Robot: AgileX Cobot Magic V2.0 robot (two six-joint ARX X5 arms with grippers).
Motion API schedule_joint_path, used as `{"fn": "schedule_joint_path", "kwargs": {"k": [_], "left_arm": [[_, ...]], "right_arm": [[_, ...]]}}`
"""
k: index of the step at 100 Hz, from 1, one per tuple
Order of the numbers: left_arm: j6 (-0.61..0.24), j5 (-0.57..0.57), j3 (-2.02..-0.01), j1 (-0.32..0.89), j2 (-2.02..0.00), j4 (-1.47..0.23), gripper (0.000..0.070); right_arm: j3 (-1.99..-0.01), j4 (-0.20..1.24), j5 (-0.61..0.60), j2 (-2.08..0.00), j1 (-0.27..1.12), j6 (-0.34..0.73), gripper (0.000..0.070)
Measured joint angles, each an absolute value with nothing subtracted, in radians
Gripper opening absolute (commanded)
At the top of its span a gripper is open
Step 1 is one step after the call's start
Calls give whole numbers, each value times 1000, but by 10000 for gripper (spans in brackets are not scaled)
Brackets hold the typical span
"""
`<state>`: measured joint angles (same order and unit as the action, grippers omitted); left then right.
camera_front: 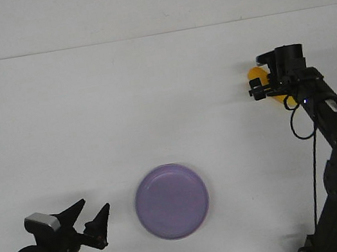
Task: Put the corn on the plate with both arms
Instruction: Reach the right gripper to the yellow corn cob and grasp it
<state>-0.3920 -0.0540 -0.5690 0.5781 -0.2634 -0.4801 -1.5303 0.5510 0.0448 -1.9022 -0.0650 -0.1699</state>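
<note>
The lavender plate [172,202] lies empty on the white table, near the front and a little left of the middle. The yellow-orange corn [255,75] lies at the far right, mostly hidden under my right gripper [262,75]. That gripper is right over the corn, and its black parts show on both sides of it. I cannot tell whether its jaws press on the corn. My left gripper [92,216] is open and empty at the front left, pointing toward the plate with a gap between them.
The white table [151,103] reaches back to a white wall. The right arm's black links and cable [304,135] rise along the right edge.
</note>
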Motion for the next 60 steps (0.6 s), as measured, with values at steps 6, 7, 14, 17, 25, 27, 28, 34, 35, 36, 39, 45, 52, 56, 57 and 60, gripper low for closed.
{"fn": "schedule_joint_path", "kwargs": {"k": [6,7,14,17,25,27,28,34,35,36,39,45,52,56,57,60], "left_arm": [[-392,-54,-569,578,-263,-480,498],[-392,-55,-569,578,-263,-480,498],[-392,-57,-569,578,-263,-480,498],[-392,-58,-569,578,-263,-480,498],[-393,-69,-569,578,-263,-480,498],[-394,-73,-569,578,-263,-480,498],[-395,-75,-569,578,-263,-480,498],[-399,-80,-569,578,-263,-482,498],[-400,-80,-569,578,-263,-482,498],[-400,-80,-569,578,-263,-483,498],[-403,-81,-569,578,-263,-483,498],[-403,-81,-569,578,-263,-483,498],[-405,-83,-569,578,-263,-483,498],[-406,-84,-569,578,-263,-483,498],[-406,-84,-569,578,-263,-483,498],[-406,-85,-569,578,-263,-483,498]], "right_arm": [[-1569,554,55,-1956,-66,-186,570],[-1573,554,55,-1963,-66,-188,570],[-1592,552,56,-1997,-66,-204,570],[-1595,544,55,-2007,-67,-207,570],[-1599,530,54,-2027,-67,-213,568],[-1599,529,54,-2031,-67,-215,564],[-1599,529,54,-2033,-67,-215,561],[-1599,529,54,-2043,-67,-221,531],[-1599,529,54,-2045,-67,-221,522],[-1599,529,54,-2045,-67,-221,513],[-1599,529,54,-2049,-67,-221,476],[-1599,530,54,-2052,-69,-221,370],[-1599,534,60,-2053,-72,-221,259],[-1599,533,69,-2053,-73,-221,200],[-1599,533,73,-2053,-73,-221,185],[-1599,533,77,-2053,-73,-220,154]]}}
